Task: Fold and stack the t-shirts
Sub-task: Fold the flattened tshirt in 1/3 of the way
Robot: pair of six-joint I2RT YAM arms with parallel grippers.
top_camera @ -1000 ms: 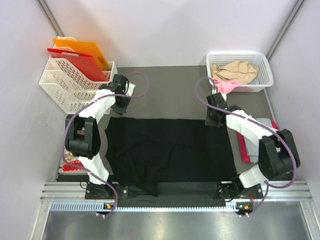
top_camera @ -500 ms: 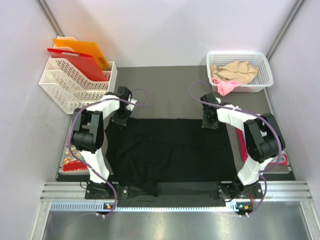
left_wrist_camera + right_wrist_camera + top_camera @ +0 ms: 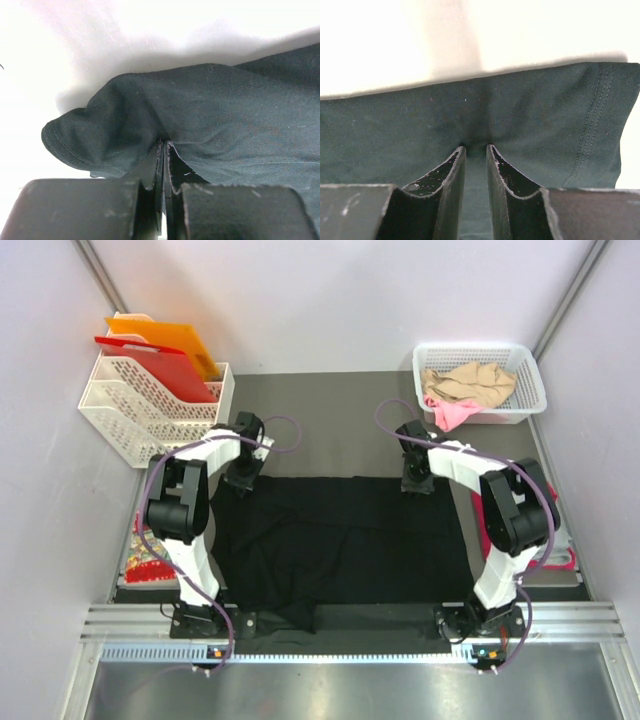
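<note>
Top external view: at the far left of the bench [image 3: 330, 430] stands a white lattice file rack [image 3: 140, 420] holding a red folder [image 3: 160, 365] and an orange folder [image 3: 170, 338]. Nearer the arm bases, a folded red patterned cloth [image 3: 148, 565] lies flat by the left arm. The left tool [image 3: 240, 483] is down at the far left corner of the black t-shirt [image 3: 340, 540]. This shirt lies spread flat across the middle of the bench between the two arms, its near edge reaching the base rail. In the left wrist view the left tool [image 3: 164, 145] is clenched. Its two fingers are pressed together with a fold of the black t-shirt [image 3: 225, 115] pinched between them, and the cloth rises in a rounded hump just ahead of the tips. The right tool [image 3: 418, 483] sits at the shirt's far right corner, level with the left one. In the right wrist view the right tool [image 3: 475, 150] stands over the far edge of the black t-shirt [image 3: 395, 130], close to a double-stitched hem. Its fingers are a narrow way apart with cloth lying in the gap, and whether they truly pinch it I cannot tell. At the far right corner of the bench a white basket [image 3: 478, 347] holds a crumpled beige t-shirt [image 3: 468, 383], and a pink t-shirt [image 3: 455, 413] spills over its near rim.
</note>
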